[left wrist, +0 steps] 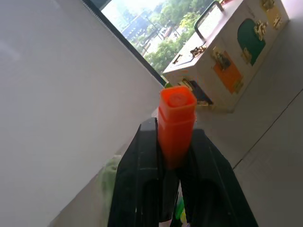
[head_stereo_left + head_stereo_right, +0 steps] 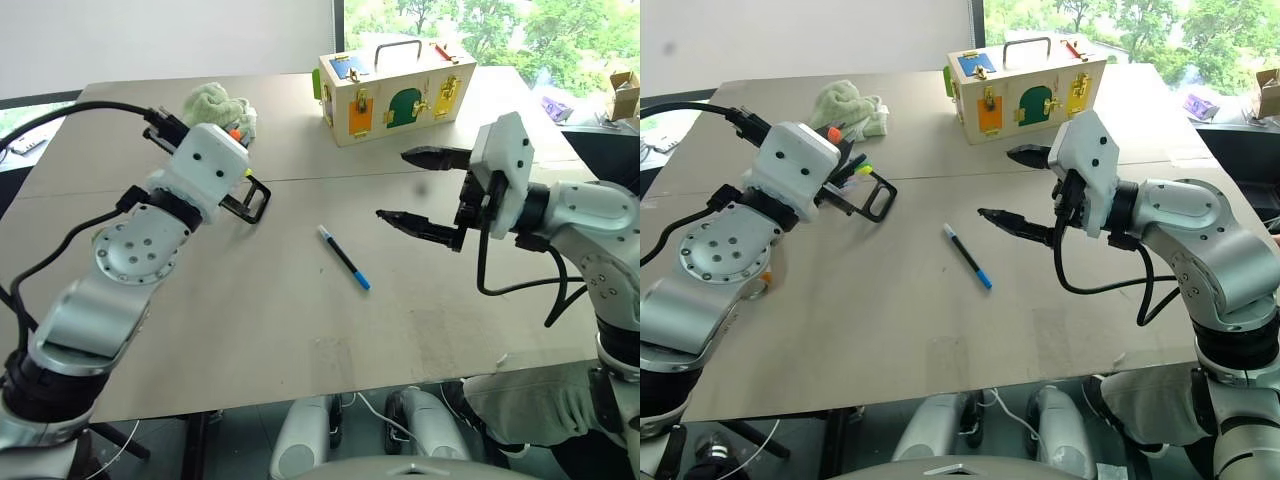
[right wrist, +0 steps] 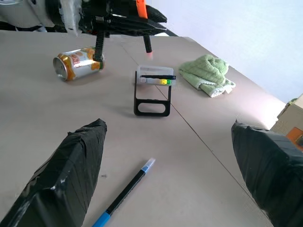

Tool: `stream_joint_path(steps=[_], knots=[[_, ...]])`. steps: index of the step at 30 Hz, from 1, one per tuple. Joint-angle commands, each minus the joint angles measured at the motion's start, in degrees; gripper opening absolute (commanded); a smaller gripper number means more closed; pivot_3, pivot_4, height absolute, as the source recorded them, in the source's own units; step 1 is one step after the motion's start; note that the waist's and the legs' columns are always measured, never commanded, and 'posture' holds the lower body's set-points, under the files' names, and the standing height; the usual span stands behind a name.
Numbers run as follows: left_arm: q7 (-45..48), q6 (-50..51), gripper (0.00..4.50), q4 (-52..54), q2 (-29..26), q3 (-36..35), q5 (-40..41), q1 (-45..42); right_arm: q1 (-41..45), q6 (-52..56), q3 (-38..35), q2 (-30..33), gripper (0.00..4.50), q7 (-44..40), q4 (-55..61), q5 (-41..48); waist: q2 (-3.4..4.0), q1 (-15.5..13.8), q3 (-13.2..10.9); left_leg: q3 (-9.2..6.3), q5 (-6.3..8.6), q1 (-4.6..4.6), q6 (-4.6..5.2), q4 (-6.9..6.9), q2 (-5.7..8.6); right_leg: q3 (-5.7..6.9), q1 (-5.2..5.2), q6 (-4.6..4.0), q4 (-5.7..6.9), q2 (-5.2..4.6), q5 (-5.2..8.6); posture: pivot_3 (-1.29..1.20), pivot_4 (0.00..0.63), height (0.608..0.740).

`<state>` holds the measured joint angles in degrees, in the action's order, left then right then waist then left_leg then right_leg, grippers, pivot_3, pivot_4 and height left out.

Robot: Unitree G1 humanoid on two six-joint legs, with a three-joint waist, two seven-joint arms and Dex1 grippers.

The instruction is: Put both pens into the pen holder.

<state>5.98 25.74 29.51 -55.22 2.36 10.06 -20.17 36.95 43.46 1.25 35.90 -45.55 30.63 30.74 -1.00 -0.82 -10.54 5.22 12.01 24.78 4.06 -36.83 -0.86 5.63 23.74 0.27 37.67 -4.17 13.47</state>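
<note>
The orange-ended pen [image 1: 176,124] is clamped in the left gripper [image 1: 173,156], seemingly just above the pen holder [image 3: 154,90], while the blue-ended pen [image 2: 344,257] is left flat on the table [image 2: 250,340], lying diagonally below the spread-open right gripper [image 2: 420,190], the nearer one.

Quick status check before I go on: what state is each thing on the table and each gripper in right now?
Left gripper: shut on orange-ended pen, held above the table.
Right gripper: open, empty.
Blue-ended pen: lying flat on the table, not in the holder.
Pen holder: upright.
Tin can: on its side.
Green cloth: crumpled.
Wooden box: front doors shut.
</note>
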Motion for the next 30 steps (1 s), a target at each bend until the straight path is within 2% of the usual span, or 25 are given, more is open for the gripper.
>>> stream_joint_path(steps=[1,11,15,16,19,23,24,27,29,30], knots=[[2.39,-2.52,0.00,-2.50,1.95,0.30,-4.75,-1.69,0.41,-1.87,-0.11,0.51,4.46,1.07,0.93,-1.11,-0.01,-0.04,0.00,0.00,0.00,0.01,0.00,0.00,0.00,0.00,0.00,-0.01,-0.01,-0.02,-0.01,0.00,0.150,0.740],[7.15,-4.34,0.00,-10.87,9.96,1.54,-11.44,-4.37,-0.44,-1.69,0.51,1.02,4.46,2.71,1.85,-2.42,-0.03,-0.04,-0.02,-0.03,-0.12,0.03,0.21,-0.02,0.00,0.08,-0.01,-0.04,0.01,-0.04,-0.03,0.00,0.150,0.740],[5.19,-1.51,0.00,-14.79,12.14,-0.94,-14.19,-4.97,-0.88,-1.26,0.05,1.26,4.46,3.17,2.71,-1.79,-0.04,-0.03,-0.01,-0.04,-0.12,0.02,0.21,-0.05,0.00,0.09,-0.01,-0.03,0.03,-0.04,-0.03,0.00,0.150,0.740],[4.78,-1.15,1.00,-15.24,12.59,-2.02,-14.45,-5.21,-1.06,-1.22,0.01,1.27,4.50,3.21,2.92,-1.63,-0.04,-0.04,-0.01,-0.03,-0.12,0.02,0.22,-0.05,0.00,0.08,-0.02,-0.03,0.03,-0.05,-0.04,0.00,0.150,0.740],[5.63,-1.09,2.10,-14.92,13.49,-3.84,-14.17,-5.54,-1.57,-1.17,0.10,1.38,4.50,3.47,3.32,-1.48,-0.05,0.06,-0.02,-0.04,-0.12,0.02,0.22,-0.06,-0.02,0.09,-0.01,-0.02,0.04,-0.04,-0.03,0.00,0.150,0.740],[8.61,-1.63,4.12,-12.60,14.49,-5.83,-12.00,-5.09,-2.24,-0.99,0.68,1.64,4.50,3.79,3.56,-1.67,-0.06,-0.06,-0.02,-0.04,-0.12,0.03,0.22,-0.07,-0.02,0.10,-0.02,-0.03,0.05,-0.05,-0.04,0.00,0.150,0.740],[11.75,0.18,4.44,-10.30,15.75,-7.34,-7.04,-4.60,-2.54,-0.53,1.11,1.71,4.50,3.94,3.57,-1.75,-0.06,-0.05,-0.02,-0.04,-0.12,0.04,0.22,-0.09,-0.02,0.12,-0.02,-0.03,0.05,-0.06,-0.04,0.00,0.150,0.740],[17.54,6.93,4.44,-6.12,18.24,-10.41,2.80,-3.74,-3.37,0.29,1.77,1.75,4.50,4.27,3.78,-1.86,-0.07,-0.01,-0.02,-0.07,-0.12,0.07,0.22,-0.17,-0.02,0.14,-0.03,-0.03,0.04,-0.09,-0.04,0.00,0.150,0.740],[18.68,17.12,4.44,-2.79,20.11,-11.56,10.04,-4.67,-4.29,0.98,1.20,1.93,4.50,4.39,4.05,-1.22,-0.07,0.03,-0.02,-0.10,-0.12,0.07,0.22,-0.22,-0.02,0.14,-0.06,-0.03,0.06,-0.09,-0.04,0.00,0.150,0.740],[17.55,26.93,4.44,-0.79,21.30,-11.46,13.29,-6.38,-5.15,1.15,0.78,2.34,4.50,4.30,4.27,-1.08,-0.07,0.03,-0.02,-0.12,-0.12,0.07,0.22,-0.27,-0.02,0.15,-0.07,-0.03,0.10,-0.09,-0.04,0.00,0.150,0.740]])
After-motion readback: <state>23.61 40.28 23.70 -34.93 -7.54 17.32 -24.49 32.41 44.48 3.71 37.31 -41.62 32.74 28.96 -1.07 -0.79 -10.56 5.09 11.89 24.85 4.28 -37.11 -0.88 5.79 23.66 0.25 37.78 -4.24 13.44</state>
